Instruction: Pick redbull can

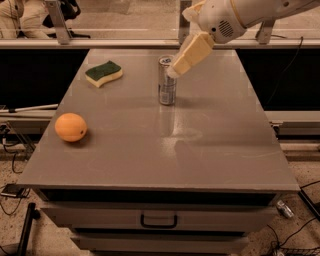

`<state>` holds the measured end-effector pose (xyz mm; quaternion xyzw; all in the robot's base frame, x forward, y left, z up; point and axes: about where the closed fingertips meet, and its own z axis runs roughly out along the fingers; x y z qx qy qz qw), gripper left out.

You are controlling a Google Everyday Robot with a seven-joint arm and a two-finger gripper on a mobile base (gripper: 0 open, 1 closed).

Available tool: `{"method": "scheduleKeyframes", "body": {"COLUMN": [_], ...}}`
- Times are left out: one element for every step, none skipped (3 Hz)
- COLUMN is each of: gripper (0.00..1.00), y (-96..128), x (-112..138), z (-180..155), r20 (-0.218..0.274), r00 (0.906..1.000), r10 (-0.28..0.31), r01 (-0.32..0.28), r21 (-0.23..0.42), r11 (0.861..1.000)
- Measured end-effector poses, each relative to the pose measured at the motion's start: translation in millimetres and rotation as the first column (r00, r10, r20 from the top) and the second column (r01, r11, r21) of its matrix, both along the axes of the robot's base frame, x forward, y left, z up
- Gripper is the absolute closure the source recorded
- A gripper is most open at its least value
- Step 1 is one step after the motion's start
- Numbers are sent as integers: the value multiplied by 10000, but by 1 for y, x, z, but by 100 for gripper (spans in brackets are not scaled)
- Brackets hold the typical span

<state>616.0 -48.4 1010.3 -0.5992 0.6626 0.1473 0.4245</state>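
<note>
Gripper (pixel 176 70) sat at the far-centre of the table (pixel 215 150), coming in from the upper right and angled down-left. Its cream tip overlapped the top right rim of the redbull can (pixel 167 89) in this view; contact vs. just in front of it: couldn't tell. Open: both cream fingers showed, spread wide. Nothing was visibly held. White arm (pixel 235 15) ran from the gripper up and out of the top right corner.

Redbull can stood upright on the table, far half, roughly centre left-to-right, directly below-left of the gripper tip. Silver body, shiny top rim, faint reflection on the tabletop just in front of it.

Sponge (pixel 104 73), green top over yellow base, lay flat to the left of the can, toward the far-left part of the table, well apart from the can. Orange (pixel 70 127) sat near the left edge, closer to the camera than the sponge, well apart from both the can and the gripper.

Table was grey and smooth, with a drawer front under the near edge and a dark handle (pixel 158 220) at its centre. Cables (pixel 10 165) trailed on the floor at left. A rail (pixel 100 44) ran along behind the far edge.
</note>
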Motion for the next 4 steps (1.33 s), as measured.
{"method": "scheduleKeyframes", "body": {"gripper": [0,0,0,0], "y": [0,2,3,4], "x": [0,0,5,9], "z": [0,-11,-31,-56], "r20": [0,-175,-495,-840], "r00": [10000,9987,9950,9903], "r10": [0,472,871,1106], "r01": [0,-471,-854,-1034], "r21": [0,24,345,852], "r11": [10000,9989,9957,9910]}}
